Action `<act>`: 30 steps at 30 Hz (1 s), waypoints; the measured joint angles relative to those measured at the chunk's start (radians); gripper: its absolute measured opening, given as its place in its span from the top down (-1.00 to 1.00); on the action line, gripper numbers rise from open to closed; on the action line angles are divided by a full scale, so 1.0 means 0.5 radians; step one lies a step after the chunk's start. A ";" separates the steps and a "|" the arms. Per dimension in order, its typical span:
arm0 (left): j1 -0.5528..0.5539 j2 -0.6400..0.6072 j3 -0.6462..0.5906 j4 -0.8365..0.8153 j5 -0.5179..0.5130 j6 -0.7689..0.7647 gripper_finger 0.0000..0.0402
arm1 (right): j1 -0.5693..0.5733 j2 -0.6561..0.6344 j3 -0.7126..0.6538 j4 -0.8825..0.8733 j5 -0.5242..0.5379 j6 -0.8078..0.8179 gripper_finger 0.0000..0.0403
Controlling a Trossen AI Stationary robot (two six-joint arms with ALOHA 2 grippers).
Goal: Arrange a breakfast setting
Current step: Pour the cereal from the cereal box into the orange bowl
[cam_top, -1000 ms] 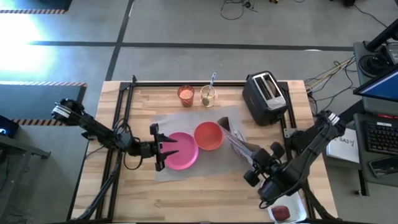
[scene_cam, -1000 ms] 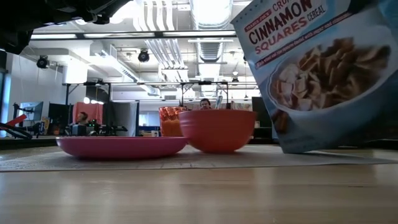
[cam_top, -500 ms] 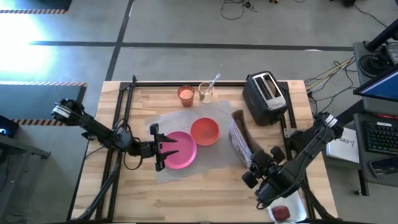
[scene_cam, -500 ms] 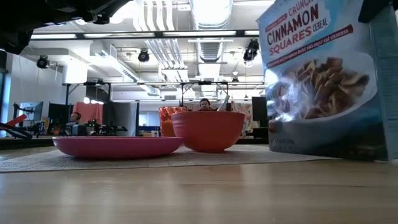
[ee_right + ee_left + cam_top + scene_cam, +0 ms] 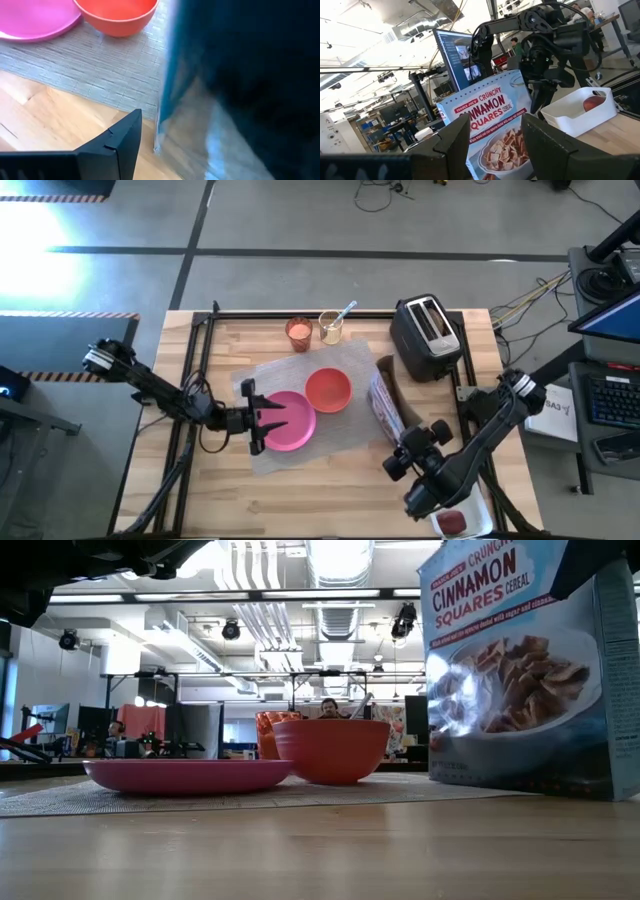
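While serving from it calls for easy reach, stands upright at the right edge of the grey translucent mat (image 5: pixel 300 375): cereal box (image 5: pixel 386 405), long axis vertical, printed front turned toward the left arm's side and partly toward the bench's near edge, narrow side to the right. Looks self-supporting, base flat.

Right gripper (image 5: pixel 400 445) high at the box's near end; fingers (image 5: pixel 115 145) apart, the 1 visible finger standing clear of the box wall, so probably no grip on it, merely close enough to steady it.

Left gripper (image 5: pixel 265 420) hovers at the left rim of the round pink plate (image 5: pixel 297 425), its 2 fingers (image 5: pixel 455 145) spread with nothing between them, likely waiting.

Mat lies skewed to the edges of the bench (image 5: pixel 330 495), presumably as the base for the setting. On it, plate toward the near-left, orange-red bowl (image 5: pixel 328 390) just beside it on the far-right; touching or not, cannot tell. Both right way up, ready to fill.

Beyond the mat near the far edge: small orange cup (image 5: pixel 299 332), and beside it a glass (image 5: pixel 332 332) holding the metal spoon (image 5: pixel 344 311), handle leaning up and toward the far-right.

Not yet set out: red apple (image 5: pixel 452 523), lying in a white bin (image 5: pixel 570 117) at the near-right corner. Behind the box, toaster (image 5: pixel 425 335); no toast slice seen.
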 joint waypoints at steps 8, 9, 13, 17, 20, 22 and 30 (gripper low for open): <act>-0.001 0.001 0.000 0.004 0.000 0.000 0.19 | 0.176 0.115 -0.009 -0.121 0.224 0.331 0.07; 0.000 0.000 0.000 0.005 0.000 -0.001 0.19 | 0.186 0.126 -0.022 -0.121 0.240 0.331 0.07; -0.001 0.000 0.000 0.004 0.000 -0.001 0.19 | 0.191 0.151 -0.045 -0.125 0.257 0.355 0.07; 0.000 0.000 0.000 0.005 0.000 -0.001 0.19 | 0.190 0.119 -0.043 -0.103 0.313 0.336 0.07; 0.000 0.000 0.000 0.004 0.000 -0.001 0.19 | 0.185 0.058 -0.046 -0.074 0.294 0.310 0.07; 0.000 0.000 0.000 0.005 0.000 -0.001 0.19 | 0.184 0.007 -0.047 -0.069 0.275 0.313 0.07; 0.000 0.000 0.000 0.004 0.000 -0.001 0.19 | 0.180 -0.150 -0.068 -0.077 0.308 0.280 0.07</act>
